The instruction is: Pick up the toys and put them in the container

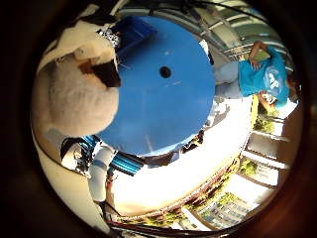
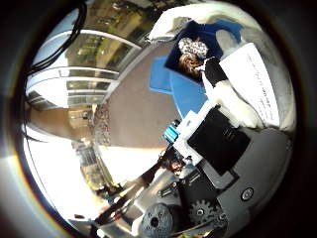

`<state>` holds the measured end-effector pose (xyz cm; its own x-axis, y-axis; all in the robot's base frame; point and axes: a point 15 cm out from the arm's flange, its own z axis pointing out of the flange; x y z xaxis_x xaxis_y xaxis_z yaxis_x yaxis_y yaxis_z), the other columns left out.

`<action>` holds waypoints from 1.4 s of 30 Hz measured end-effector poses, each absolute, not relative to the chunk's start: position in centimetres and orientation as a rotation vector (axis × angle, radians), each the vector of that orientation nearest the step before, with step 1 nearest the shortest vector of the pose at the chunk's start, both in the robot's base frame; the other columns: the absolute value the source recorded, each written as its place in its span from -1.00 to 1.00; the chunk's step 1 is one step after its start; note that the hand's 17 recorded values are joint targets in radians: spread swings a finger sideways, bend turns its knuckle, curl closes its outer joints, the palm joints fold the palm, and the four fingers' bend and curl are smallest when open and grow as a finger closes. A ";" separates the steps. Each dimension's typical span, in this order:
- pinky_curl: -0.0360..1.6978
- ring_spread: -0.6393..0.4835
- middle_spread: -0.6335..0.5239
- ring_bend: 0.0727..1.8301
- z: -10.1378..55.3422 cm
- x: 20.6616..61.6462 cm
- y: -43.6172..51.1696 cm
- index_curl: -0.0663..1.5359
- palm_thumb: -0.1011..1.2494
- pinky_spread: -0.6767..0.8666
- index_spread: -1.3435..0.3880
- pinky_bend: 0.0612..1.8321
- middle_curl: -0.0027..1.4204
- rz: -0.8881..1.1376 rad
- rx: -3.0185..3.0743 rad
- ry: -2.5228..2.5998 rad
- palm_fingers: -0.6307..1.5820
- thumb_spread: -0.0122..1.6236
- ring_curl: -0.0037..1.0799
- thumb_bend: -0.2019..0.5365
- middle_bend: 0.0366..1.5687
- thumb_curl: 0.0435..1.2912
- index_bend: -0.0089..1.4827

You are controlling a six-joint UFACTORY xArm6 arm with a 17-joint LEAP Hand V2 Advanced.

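Observation:
A cream fluffy plush toy (image 1: pixel 71 91) lies close against my palm in the little finger side view. In the thumb side view its white body and printed tag (image 2: pixel 253 79) press against my right hand (image 2: pixel 220 139), whose black and white fingers curl beside it. A white and teal finger (image 1: pixel 102 167) shows under the toy. The blue round table top fills the middle of the little finger side view, just past the toy. In the thumb side view a spotted brown toy (image 2: pixel 194 52) lies in the blue container (image 2: pixel 168 77).
A pale sunlit surface (image 1: pixel 188 178) lies beyond the table. Glass walls and railings (image 2: pixel 89 59) stand around the place. Paving and greenery (image 1: pixel 213 203) show further out.

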<state>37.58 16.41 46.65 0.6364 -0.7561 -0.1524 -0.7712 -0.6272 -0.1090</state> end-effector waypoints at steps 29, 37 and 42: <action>-0.04 0.32 -0.17 0.31 27.3 58.9 31.0 0.42 0.22 0.21 -0.62 0.60 0.22 -0.021 -2.394 1.432 -0.24 0.35 0.26 -0.56 -0.01 0.14 -0.41; -0.28 0.56 0.07 -0.24 26.4 58.3 31.6 0.06 0.13 0.43 -0.19 0.28 -0.25 -0.033 -2.470 1.358 -0.51 0.35 -0.27 -0.54 -0.66 -0.04 -0.79; -0.36 0.61 0.14 -0.35 26.2 56.9 30.4 -0.09 0.14 0.48 -0.06 0.17 -0.35 0.033 -2.509 1.396 -0.47 0.36 -0.36 -0.53 -0.76 -0.10 -0.79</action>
